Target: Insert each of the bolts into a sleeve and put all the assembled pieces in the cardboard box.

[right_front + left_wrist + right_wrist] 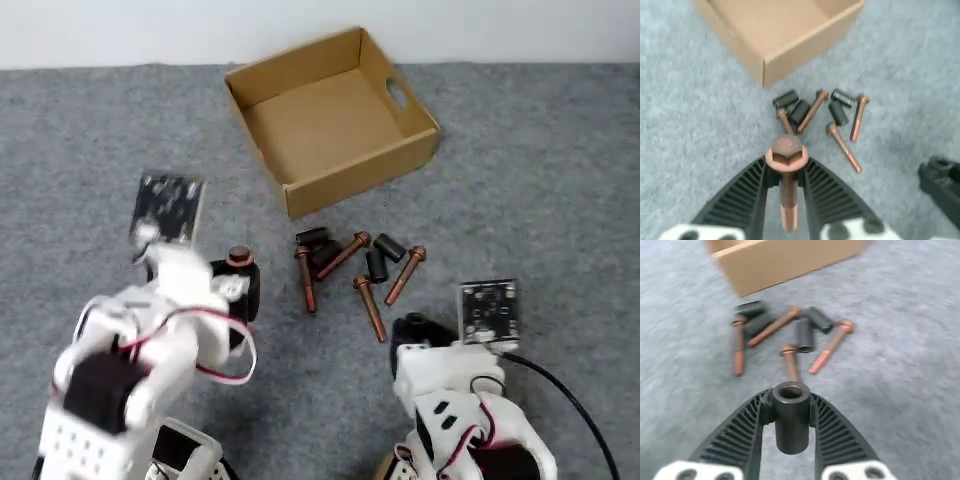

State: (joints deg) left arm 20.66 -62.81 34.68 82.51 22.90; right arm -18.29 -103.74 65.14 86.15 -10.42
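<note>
Pinching a copper hex-headed bolt [786, 150], the ribbed left gripper [786, 172] hung over grey felt [540, 170]; the right gripper [790, 405] clamped a smooth black tubular sleeve [791, 427]. Loose bolts [375, 308] and sleeves [377, 265] lay just before the cardboard box [350, 180].

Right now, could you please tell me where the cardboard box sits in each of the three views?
High view: cardboard box, upper centre, behind the pile of bolts and sleeves.
Left wrist view: cardboard box beyond that pile.
Right wrist view: cardboard box beyond that pile.
Shared landmark: the pile.
</note>
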